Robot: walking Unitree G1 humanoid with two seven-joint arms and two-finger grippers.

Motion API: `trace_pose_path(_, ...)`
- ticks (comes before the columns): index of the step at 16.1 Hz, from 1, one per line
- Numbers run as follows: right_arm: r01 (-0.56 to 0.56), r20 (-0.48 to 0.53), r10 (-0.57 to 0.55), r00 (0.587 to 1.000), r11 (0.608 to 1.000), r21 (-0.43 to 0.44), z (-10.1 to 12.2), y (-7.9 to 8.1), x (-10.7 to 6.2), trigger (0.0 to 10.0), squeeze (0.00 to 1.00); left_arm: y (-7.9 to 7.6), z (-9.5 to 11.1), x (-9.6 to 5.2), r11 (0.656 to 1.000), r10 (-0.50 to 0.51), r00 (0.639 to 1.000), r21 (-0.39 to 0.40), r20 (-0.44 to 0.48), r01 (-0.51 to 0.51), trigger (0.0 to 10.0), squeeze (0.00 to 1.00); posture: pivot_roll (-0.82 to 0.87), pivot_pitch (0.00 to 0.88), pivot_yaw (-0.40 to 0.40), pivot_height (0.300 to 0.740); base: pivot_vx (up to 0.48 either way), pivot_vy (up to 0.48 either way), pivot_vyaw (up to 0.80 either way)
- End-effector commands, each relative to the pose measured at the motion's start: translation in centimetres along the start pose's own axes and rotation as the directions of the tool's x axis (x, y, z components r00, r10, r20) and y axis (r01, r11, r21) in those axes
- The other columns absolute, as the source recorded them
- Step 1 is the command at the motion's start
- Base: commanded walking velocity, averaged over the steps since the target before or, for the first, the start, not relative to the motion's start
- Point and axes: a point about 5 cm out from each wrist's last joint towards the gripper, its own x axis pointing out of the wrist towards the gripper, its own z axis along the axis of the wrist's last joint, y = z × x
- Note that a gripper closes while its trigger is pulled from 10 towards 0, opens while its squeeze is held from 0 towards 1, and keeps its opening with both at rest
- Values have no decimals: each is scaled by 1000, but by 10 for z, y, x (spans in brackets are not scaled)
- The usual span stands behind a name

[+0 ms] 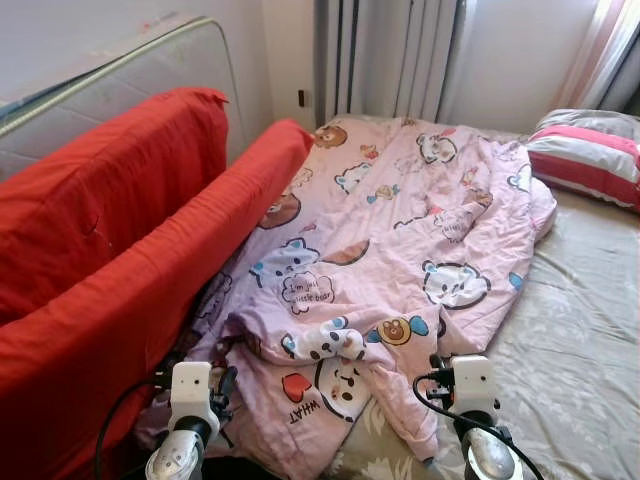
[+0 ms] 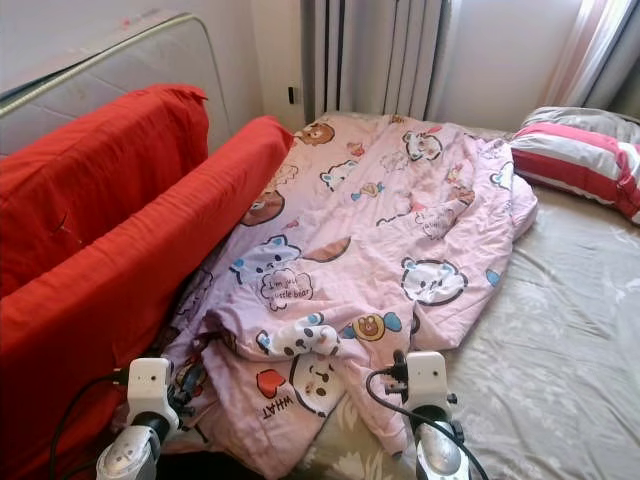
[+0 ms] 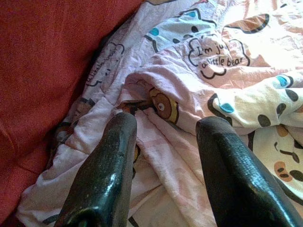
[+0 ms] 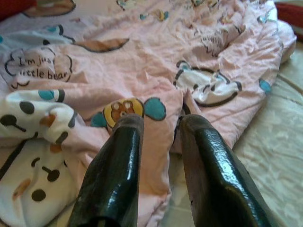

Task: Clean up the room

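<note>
Now I am standing at the foot of the bed, looking down at the pink cartoon-bear quilt [image 1: 400, 230], which is lying rumpled across the grey-beige sheet [image 1: 580, 330] and bunching against the red mattress [image 1: 130, 270] leaning on my left. I am holding my left gripper [image 3: 163, 137] low over the quilt's near corner, close to the red mattress, its two black fingers spread apart with nothing between them. I am holding my right gripper [image 4: 158, 137] over the near edge where the quilt meets the sheet, its fingers parted more narrowly and also gripping nothing.

I am judging the quilt to be soft, light and floppy: it will sag and slide through a shallow pinch, so each grip should be closing on a thick fold, not a single layer. I am eyeing the puckered ridge just ahead of my left fingers and the folded hem near my right ones as the best holds, so that both near corners can be lifted together. A striped pillow [image 1: 590, 150] is resting at the far right.
</note>
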Motion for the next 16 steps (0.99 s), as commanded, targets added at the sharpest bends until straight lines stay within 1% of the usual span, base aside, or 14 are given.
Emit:
trace_pose_path(1, -7, -33, 7, 999, 1000, 4, -4, 4, -1, 10000, 0, -3, 2, 2, 1000, 3, 1000, -16, -1, -3, 10000, 0, 36, 90, -20, 707, 0, 0, 0)
trace_pose_path(2, -9, -42, 9, 999, 1000, 7, -4, 6, 0, 10000, 0, -5, 3, 3, 1000, 0, 1000, -18, 4, 0, 10000, 0, 39, 99, -19, 692, 0, 0, 0)
trace_pose_path(4, -11, -40, 11, 999, 1000, 14, -3, 7, 1, 10000, 0, -6, 5, 4, 1000, -4, 1000, -17, 8, 5, 10000, 0, 38, 111, -17, 677, 0, 0, 0)
trace_pose_path(6, -13, -28, 14, 1000, 1000, 27, -1, 10, 2, 10000, 0, -6, 6, 5, 1000, -11, 1000, -21, 13, 12, 10000, 0, 36, 117, -15, 677, 0, 0, 0)
trace_pose_path(10, -2, -29, 3, 1000, 999, 32, 2, 11, 5, 10000, 0, -8, 7, 5, 1000, -18, 1000, -24, 13, 18, 10000, 0, 43, 135, -13, 677, 0, 0, 0)
trace_pose_path(11, -11, -53, 12, 999, 999, 30, 1, 13, 6, 10000, 0, -8, 7, 5, 1000, -21, 1000, -23, 12, 21, 10000, 0, 35, 142, -10, 677, 0, 0, 0)
trace_pose_path(13, -5, -47, 7, 999, 999, 45, 1, 14, 6, 10000, 0, -11, 7, 6, 999, -32, 999, -23, 9, 32, 10000, 0, 28, 151, -4, 657, 0, 0, 0)
trace_pose_path(16, -9, -36, 11, 999, 999, 39, 2, 16, 6, 10000, 0, -15, 8, 7, 999, -47, 999, -20, 9, 47, 10000, 0, 31, 159, -3, 633, 0, 0, 0)
